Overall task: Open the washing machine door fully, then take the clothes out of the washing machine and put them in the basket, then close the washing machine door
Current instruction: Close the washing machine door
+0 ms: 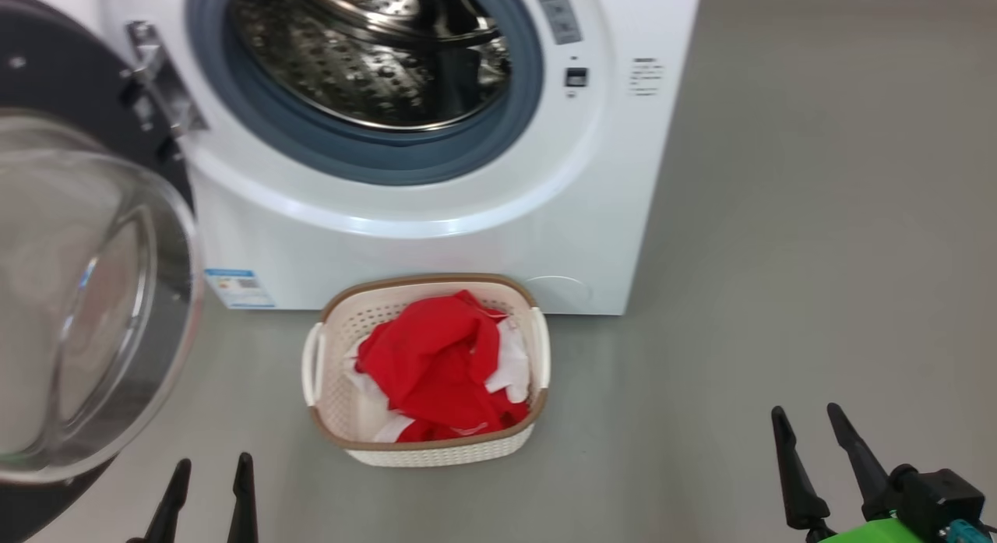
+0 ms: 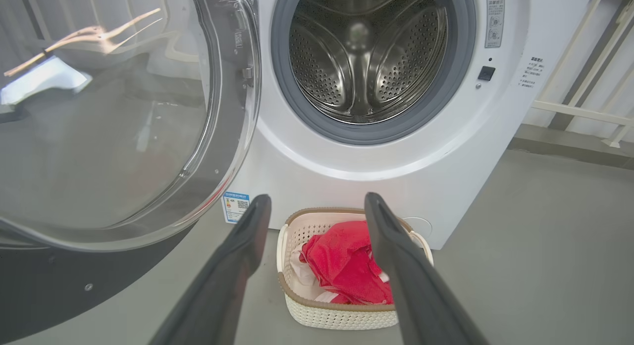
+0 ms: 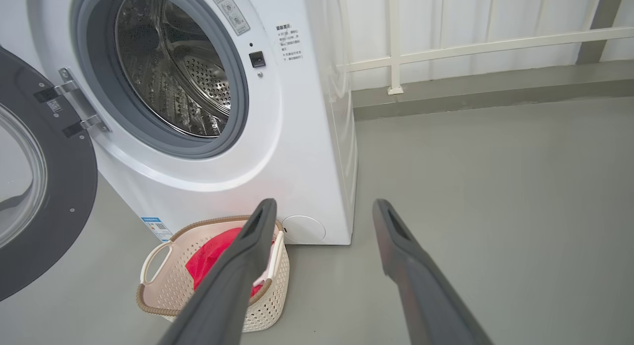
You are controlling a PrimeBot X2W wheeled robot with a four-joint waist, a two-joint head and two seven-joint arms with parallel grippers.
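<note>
clothes (image 1: pixel 436 364) lay heaped in the basket (image 1: pixel 444 453), lower layers hidden.
washing machine door (image 1: pixel 93 294) was cut off; left gripper (image 1: pixel 214 459) and right gripper (image 1: pixel 805 407) gaped, empty.

Left edge cuts off washing machine door (image 1: pixel 86 294); clothes (image 1: pixel 436 364) cover basket (image 1: pixel 343 325) bottom; label (image 1: pixel 237 288) print too small to read.

The white front-loading washing machine (image 1: pixel 467 239) stands with its round door (image 1: pixel 86 294) swung wide open to the left, black rim and bulging clear glass bowl in view. Its perforated steel drum (image 1: pixel 366 60) shows bare metal inside the grey gasket (image 1: pixel 366 157). Just in front of the machine's base the cream perforated basket (image 1: pixel 444 452), brown-rimmed with white side handles, sits upright, with the red and white clothes (image 1: pixel 436 364) crumpled inside it.
</note>
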